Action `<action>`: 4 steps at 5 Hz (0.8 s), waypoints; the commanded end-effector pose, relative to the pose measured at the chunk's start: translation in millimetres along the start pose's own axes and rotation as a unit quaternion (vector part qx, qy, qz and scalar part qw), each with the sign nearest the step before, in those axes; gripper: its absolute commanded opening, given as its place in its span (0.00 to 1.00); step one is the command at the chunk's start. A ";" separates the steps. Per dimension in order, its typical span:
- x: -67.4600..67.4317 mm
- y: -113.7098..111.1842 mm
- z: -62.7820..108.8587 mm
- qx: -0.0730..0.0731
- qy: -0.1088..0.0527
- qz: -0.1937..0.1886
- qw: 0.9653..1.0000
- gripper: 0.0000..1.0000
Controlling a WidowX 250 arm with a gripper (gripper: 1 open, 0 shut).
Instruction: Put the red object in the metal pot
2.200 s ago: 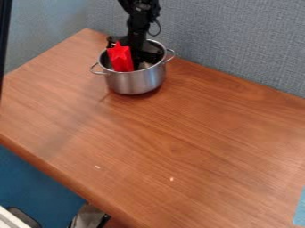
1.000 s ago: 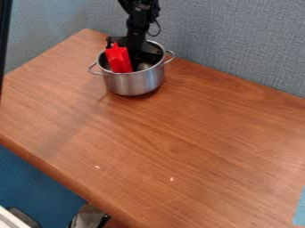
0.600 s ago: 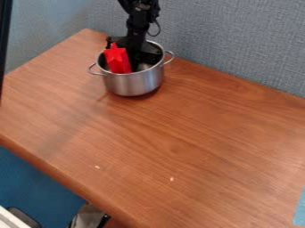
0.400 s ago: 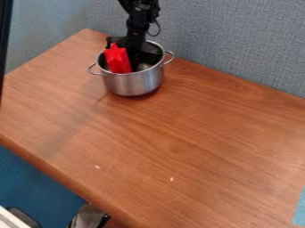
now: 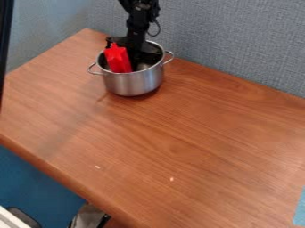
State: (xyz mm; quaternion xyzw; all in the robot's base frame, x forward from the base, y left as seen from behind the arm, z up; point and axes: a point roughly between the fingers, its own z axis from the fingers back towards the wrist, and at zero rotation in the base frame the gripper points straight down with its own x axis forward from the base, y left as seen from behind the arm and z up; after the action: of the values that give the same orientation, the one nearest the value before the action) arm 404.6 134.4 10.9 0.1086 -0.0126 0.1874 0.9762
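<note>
In the upper left of the frame we see the metal pot (image 5: 131, 77) standing on the wooden counter (image 5: 179, 134). The red object (image 5: 118, 59) is inside the pot, leaning at its left rim. The black hand (image 5: 136, 55) reaches down into the pot just right of the red object; its fingers are mostly hidden inside, and we cannot tell if they touch it.

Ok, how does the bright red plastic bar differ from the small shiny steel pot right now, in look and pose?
Colour: the bright red plastic bar is matt red; the small shiny steel pot is reflective silver.
Shape: the bar is narrow and flat-sided; the pot is round with straight walls.
Pose: the bar leans tilted, its top above the rim; the pot stands upright on the wooden table.
Both sit at the table's far left corner, bar inside pot.
</note>
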 end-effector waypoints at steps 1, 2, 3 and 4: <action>-4.0 17.4 -13.6 0.000 0.019 0.024 1.000 0.00; -2.9 17.2 -13.3 0.000 0.020 0.025 0.999 0.00; -2.0 16.7 -13.7 0.000 0.020 0.026 0.999 0.00; -1.3 16.1 -13.9 0.000 0.020 0.027 0.999 0.00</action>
State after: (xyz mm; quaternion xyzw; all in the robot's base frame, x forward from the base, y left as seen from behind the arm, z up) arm 406.8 135.7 11.0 0.1087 -0.0098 0.1931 0.9751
